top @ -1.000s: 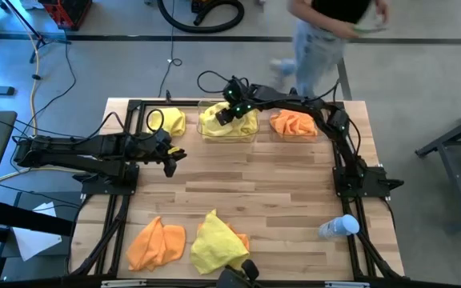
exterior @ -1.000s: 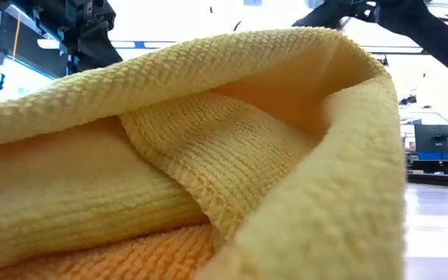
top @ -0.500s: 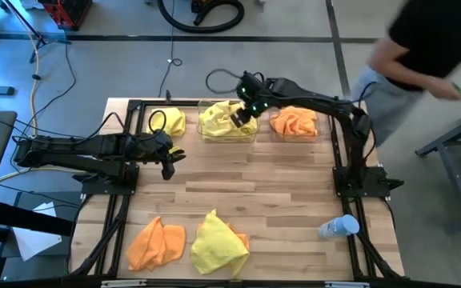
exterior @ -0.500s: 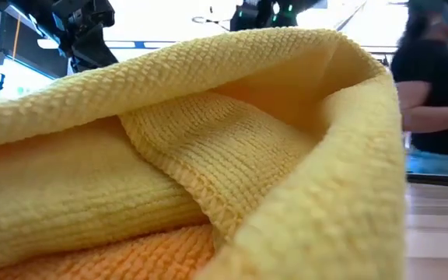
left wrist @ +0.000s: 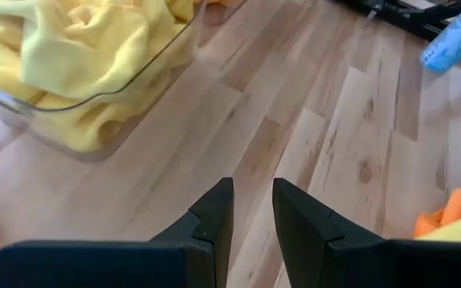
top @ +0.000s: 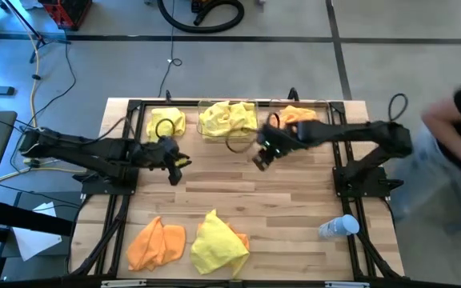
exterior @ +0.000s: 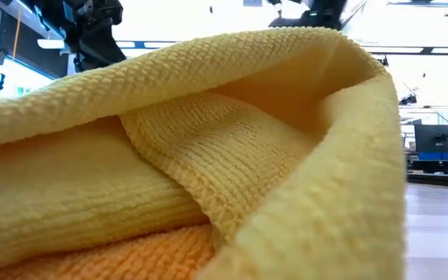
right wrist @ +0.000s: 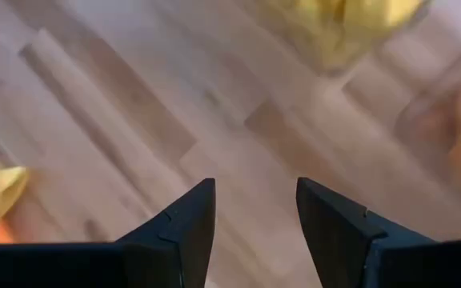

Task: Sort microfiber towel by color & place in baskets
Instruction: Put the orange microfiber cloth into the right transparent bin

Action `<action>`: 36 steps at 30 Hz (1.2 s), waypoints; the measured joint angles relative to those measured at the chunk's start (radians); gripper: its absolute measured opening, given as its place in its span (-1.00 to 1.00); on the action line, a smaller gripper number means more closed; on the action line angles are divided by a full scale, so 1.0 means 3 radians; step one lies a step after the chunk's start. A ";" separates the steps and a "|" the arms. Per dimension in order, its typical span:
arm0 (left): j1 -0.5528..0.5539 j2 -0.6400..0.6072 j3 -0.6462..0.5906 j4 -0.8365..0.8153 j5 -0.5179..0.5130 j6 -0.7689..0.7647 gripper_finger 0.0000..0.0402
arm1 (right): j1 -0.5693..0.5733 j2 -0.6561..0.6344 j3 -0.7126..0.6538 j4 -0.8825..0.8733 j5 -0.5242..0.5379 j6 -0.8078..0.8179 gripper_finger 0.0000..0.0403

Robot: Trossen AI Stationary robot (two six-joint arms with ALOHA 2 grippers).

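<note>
Change: the right gripper [top: 259, 159] has been drawn back from over the yellow-filled basket [top: 228, 121] to bare wood toward 1 o'clock of the table's centre; the left gripper [top: 176, 164] has been kept near 10 o'clock; the person [top: 459, 136] has been shifted to the picture's right edge.
Right gripper state: fingers [right wrist: 184, 218] are spread with bare wood seen between them; nothing is pinched.
Left gripper state: fingers [left wrist: 217, 210] are parted by a narrow gap, with nothing between them.
Towels, counted: five groups are seen from above.
Towels in baskets: yellow cloth is piled in the basket at 12 o'clock; an orange towel [top: 298, 117] is lying in the second basket [top: 294, 106] at 1 o'clock.
Loose towels: one yellow towel [top: 167, 122] is lying at 11 o'clock outside the baskets; an orange towel [top: 157, 243] is lying at 7 o'clock; a yellow towel [top: 218, 243] over a bit of orange is lying at 6 o'clock, just beside it.
Baskets, counted: two, clear, set side by side at the far edge.
Bottle: one light-blue bottle [top: 338, 227] is lying on its side at 4 o'clock.
Low view: the picture is filled by the yellow towel [exterior: 208, 155] lying on orange cloth.
Surface: a pale wooden plank table [top: 286, 200] inside a black frame.
Room: grey floor, cables [top: 202, 11] and a dark stand [top: 454, 140] are seen around the table.
</note>
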 joint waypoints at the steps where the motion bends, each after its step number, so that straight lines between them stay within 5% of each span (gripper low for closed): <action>1: -0.0065 0.0079 0.0040 0.0002 -0.0059 -0.0042 -0.62 | 0.0081 -0.0115 -0.0165 0.0090 0.0000 0.0117 -0.15; 12: -0.0422 0.1020 0.0883 -0.1223 -0.0113 -0.1210 -0.62 | 0.1042 -0.1200 -0.1151 0.0138 0.0200 0.1078 -0.15; 17: -0.0559 0.1373 0.1137 -0.1851 0.0452 -0.2030 -0.62 | 0.1337 -0.1512 -0.1307 0.0115 0.0415 0.1271 -0.15; 22: -0.0937 0.1658 0.1127 -0.1912 0.1123 -0.2773 -0.62 | 0.1488 -0.1611 -0.1311 0.0089 0.0557 0.1209 -0.15; 29: -0.1633 0.2179 0.1124 -0.1894 0.1535 -0.3715 -0.62 | 0.1530 -0.1617 -0.1311 0.0077 0.0553 0.1027 -0.15; 36: -0.2055 0.2754 0.1124 -0.1319 0.2054 -0.3872 -0.62 | 0.1529 -0.1617 -0.1311 0.0089 0.0472 0.0941 -0.15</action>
